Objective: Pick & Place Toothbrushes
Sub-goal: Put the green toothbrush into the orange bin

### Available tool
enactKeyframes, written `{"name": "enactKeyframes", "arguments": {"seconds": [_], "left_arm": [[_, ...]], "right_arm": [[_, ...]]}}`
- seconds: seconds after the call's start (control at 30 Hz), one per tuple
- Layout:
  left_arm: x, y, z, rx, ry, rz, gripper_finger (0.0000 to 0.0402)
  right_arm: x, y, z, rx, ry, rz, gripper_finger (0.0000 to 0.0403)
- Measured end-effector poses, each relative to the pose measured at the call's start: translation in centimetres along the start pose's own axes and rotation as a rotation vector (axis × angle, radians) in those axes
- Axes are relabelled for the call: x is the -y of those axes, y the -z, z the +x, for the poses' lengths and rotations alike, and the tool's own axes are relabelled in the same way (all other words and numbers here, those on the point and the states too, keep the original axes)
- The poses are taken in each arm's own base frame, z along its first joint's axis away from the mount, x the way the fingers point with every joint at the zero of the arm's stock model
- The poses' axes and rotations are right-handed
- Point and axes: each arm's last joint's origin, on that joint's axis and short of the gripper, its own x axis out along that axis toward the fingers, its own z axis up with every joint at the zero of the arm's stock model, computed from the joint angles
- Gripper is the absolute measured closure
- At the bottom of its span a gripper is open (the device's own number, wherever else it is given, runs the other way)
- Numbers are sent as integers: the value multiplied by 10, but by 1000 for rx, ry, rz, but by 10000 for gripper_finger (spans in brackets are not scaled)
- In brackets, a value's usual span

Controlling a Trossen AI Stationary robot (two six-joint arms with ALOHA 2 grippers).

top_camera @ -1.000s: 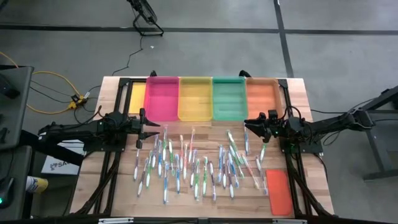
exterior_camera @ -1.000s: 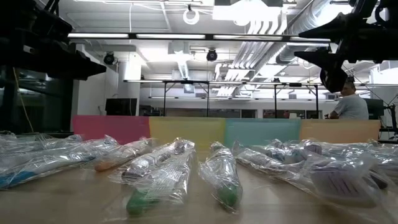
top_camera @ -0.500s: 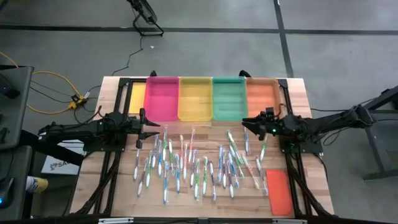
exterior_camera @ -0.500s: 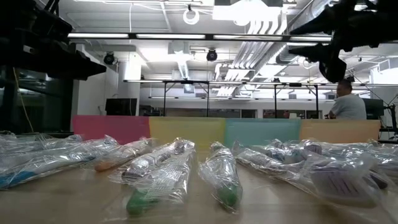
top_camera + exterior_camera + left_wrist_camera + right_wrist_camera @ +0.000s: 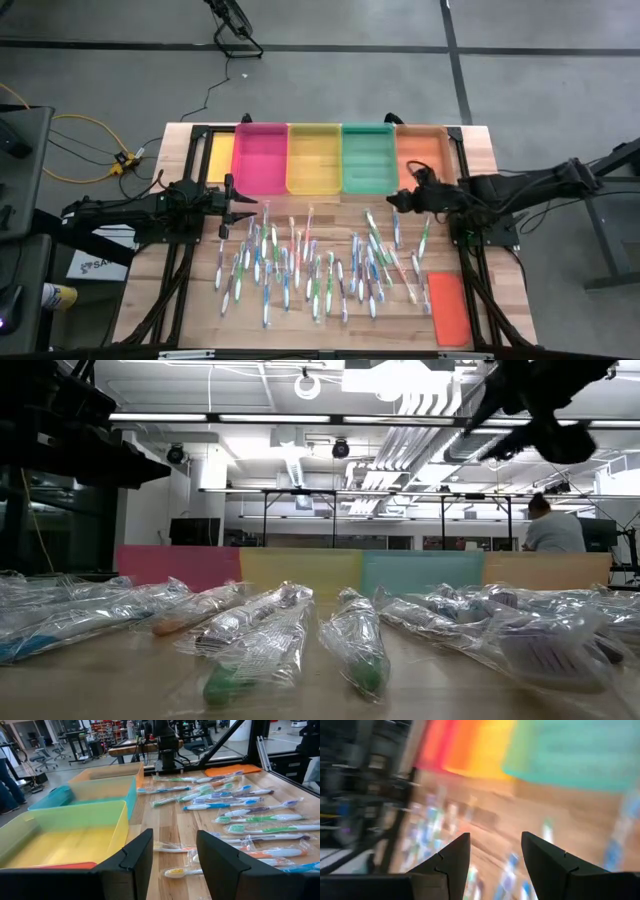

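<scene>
Many toothbrushes (image 5: pixel 320 265) in clear wrappers lie flat and scattered on the wooden table (image 5: pixel 480 160), also seen up close in the low view (image 5: pixel 350 645). My left gripper (image 5: pixel 246 207) hovers level and open at the left end of the scatter, its fingers (image 5: pixel 130 862) framing bare wood and nearby toothbrushes (image 5: pixel 240 812). My right gripper (image 5: pixel 404 197) hangs open above the right end of the scatter, near the green tray (image 5: pixel 367 158), slanting down; its wrist view (image 5: pixel 495 850) is blurred. Neither holds anything.
Pink (image 5: pixel 260 158), yellow (image 5: pixel 314 158), green and orange (image 5: pixel 422 155) trays stand in a row along the far edge. A flat orange lid (image 5: pixel 447 307) lies near the front right. Black frame rails (image 5: pixel 478 270) flank both sides. A person (image 5: pixel 545 530) stands in the room behind.
My right gripper has stayed well above the table and tipped its fingers from about level to slanting down, rolling as it went; it stays open. The left gripper and the toothbrushes have kept still.
</scene>
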Motion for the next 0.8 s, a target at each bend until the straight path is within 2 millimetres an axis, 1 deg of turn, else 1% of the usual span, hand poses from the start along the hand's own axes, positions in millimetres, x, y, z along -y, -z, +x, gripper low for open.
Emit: {"name": "enactKeyframes", "arguments": {"seconds": [0.1,0.2,0.3,0.43,0.7,0.8], "left_arm": [[0,0,0,0,1,0,254],[0,0,0,0,0,0,254],[0,0,0,0,1,0,254],[0,0,0,0,0,0,254],[0,0,0,0,0,0,254],[0,0,0,0,0,0,254]], "right_arm": [[4,4,3,-75,147,80,231],[18,10,9,-139,344,168,231],[32,17,13,-191,580,244,231],[41,26,21,-268,819,309,231],[48,43,50,-326,1046,310,231],[51,49,64,-320,1081,300,231]]}}
